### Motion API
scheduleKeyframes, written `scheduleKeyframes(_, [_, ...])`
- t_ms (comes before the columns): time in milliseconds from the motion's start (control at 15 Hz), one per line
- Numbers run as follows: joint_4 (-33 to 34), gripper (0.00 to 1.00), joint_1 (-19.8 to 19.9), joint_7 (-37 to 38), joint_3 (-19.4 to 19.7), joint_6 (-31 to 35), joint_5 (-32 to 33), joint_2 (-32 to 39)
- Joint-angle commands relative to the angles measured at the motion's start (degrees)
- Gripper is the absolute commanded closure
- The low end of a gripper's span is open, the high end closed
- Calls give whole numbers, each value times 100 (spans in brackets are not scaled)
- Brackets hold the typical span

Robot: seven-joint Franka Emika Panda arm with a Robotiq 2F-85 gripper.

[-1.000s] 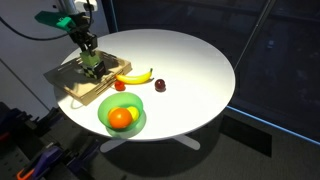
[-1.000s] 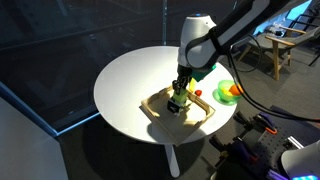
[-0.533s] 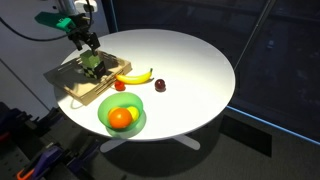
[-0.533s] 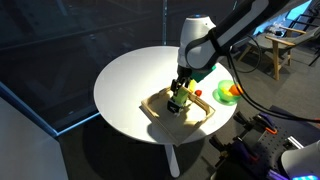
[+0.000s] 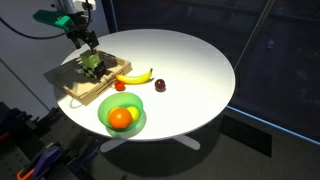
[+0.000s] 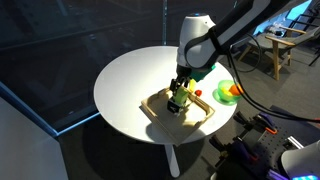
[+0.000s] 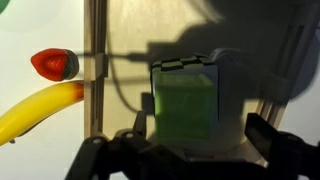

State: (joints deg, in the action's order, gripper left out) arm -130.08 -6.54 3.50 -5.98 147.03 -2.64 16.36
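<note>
Green block (image 7: 187,110) | boxy, matte, on flat wooden board (image 7: 125,60) | gripper (image 7: 185,148) fingers spread

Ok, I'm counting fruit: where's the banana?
In an exterior view the banana lies on the table, between the wooden tray and a dark fruit, behind the green bowl.

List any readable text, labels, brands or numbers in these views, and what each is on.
No text can be read in any view. The green block, wooden tray, banana, green bowl and white table show no print, label or number. Clutter beyond the table in both exterior views is too small and blurred to read.
</note>
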Motion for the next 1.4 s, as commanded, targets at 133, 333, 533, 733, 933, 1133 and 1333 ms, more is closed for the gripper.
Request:
scheduleKeyframes(133, [9,0,-36,108,-47,-340,-72,-267])
scheduleKeyframes(333, [-14,0,-88,241,-45,-450,-6,-393])
scheduleKeyframes(533, [-64,0,-169,469,-13,-578,97,-543])
scheduleKeyframes(733, [-135,0,-237,741,6,-676,204,-723])
scheduleKeyframes(933, [-208,0,-278,1008,6,-762,373,-904])
scheduleKeyframes(1133, [-287,0,-290,1206,-7,-880,570,-1091])
scheduleKeyframes(1333, [-456,0,-274,1200,-47,-929,592,-1309])
